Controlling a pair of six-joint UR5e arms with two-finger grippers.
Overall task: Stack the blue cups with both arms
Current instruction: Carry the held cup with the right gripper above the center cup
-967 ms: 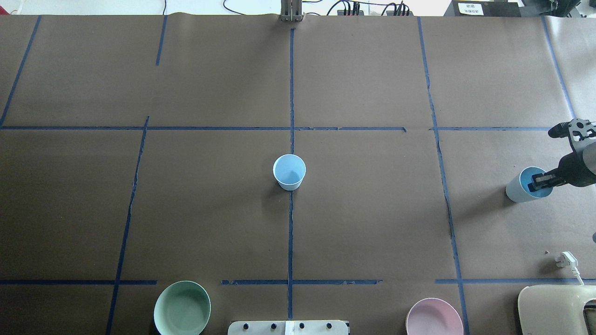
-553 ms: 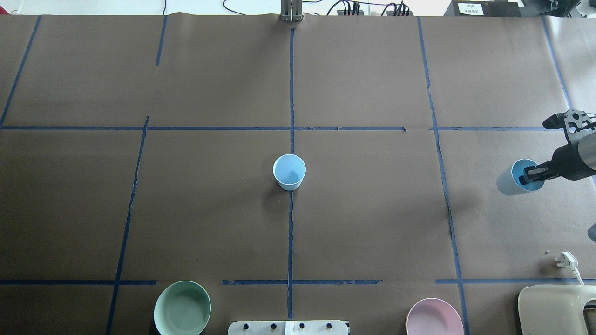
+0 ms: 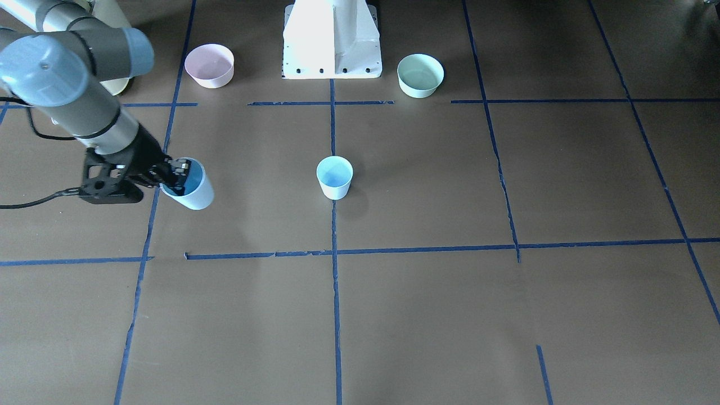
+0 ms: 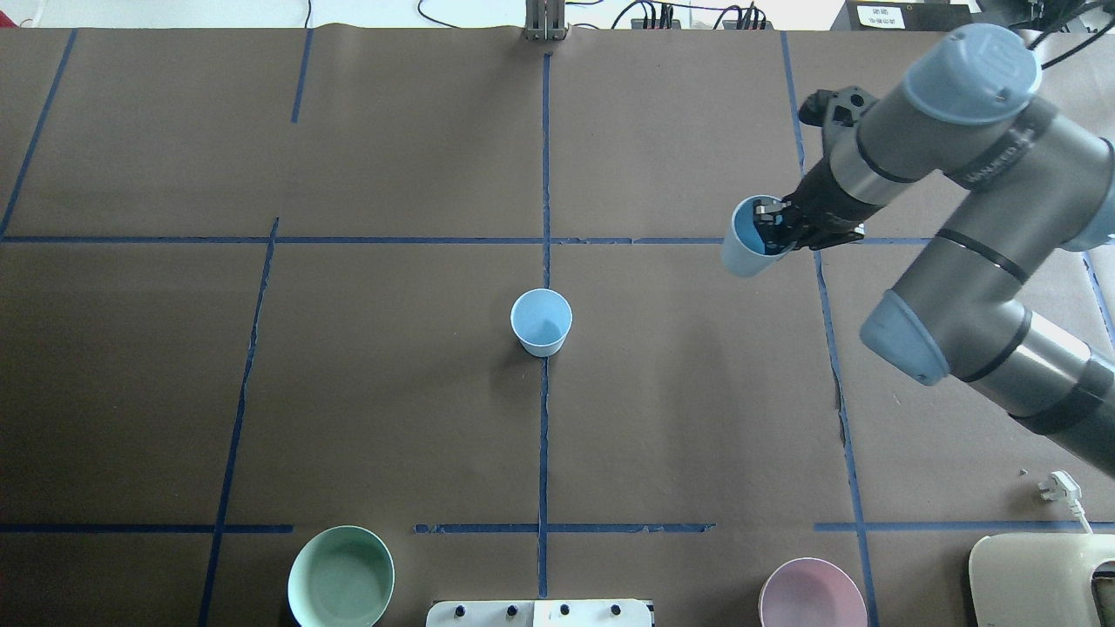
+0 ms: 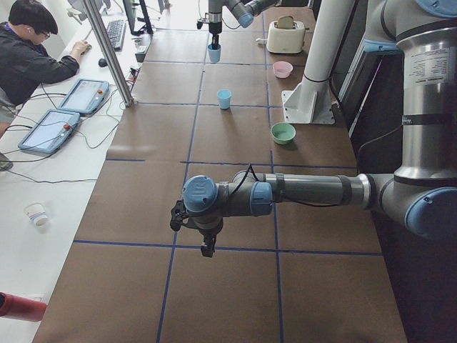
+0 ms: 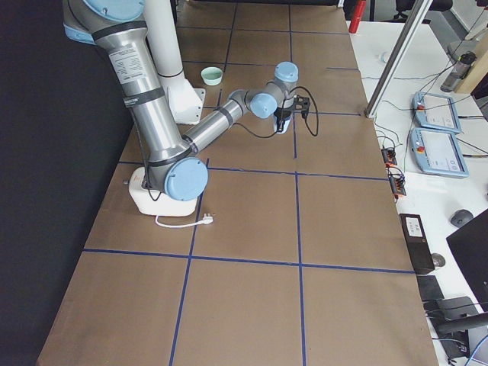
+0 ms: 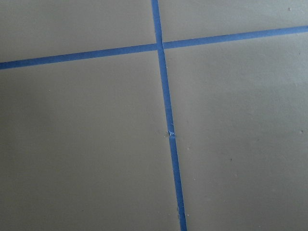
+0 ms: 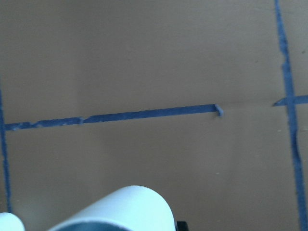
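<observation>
Down at the robot's edge of the desk [image 4: 392, 392], a mint-green bowl [image 4: 341, 576] sits to one side of the white pedestal [image 3: 332, 39] and a pink bowl [image 4: 812, 595] to the other, both well apart from the action. Off in the right corner there's a cream appliance [image 4: 1037, 579] with a white plug [image 4: 1061, 484] lying just beyond it. Blue tape lines [image 4: 543, 435] grid the brown paper.

Dead centre, the standing blue cup [image 4: 541, 321] is upright on a tape line, mouth open, bright sky-blue inside, paler outside. Between it and the carried blue cup [image 4: 739, 254] lies only brown paper and tape.

And the right arm [image 4: 958, 252] reaches over the desk, with the right claw [image 4: 772, 225] clamped on that cup's rim, one finger down inside it! The cup is tilted, mouth toward the wrist, and looks lifted off the paper.

The left arm [image 5: 307, 191] stretches low over its own end of the desk; whether the left claw [image 5: 207, 246] is apart or together can't be told.
</observation>
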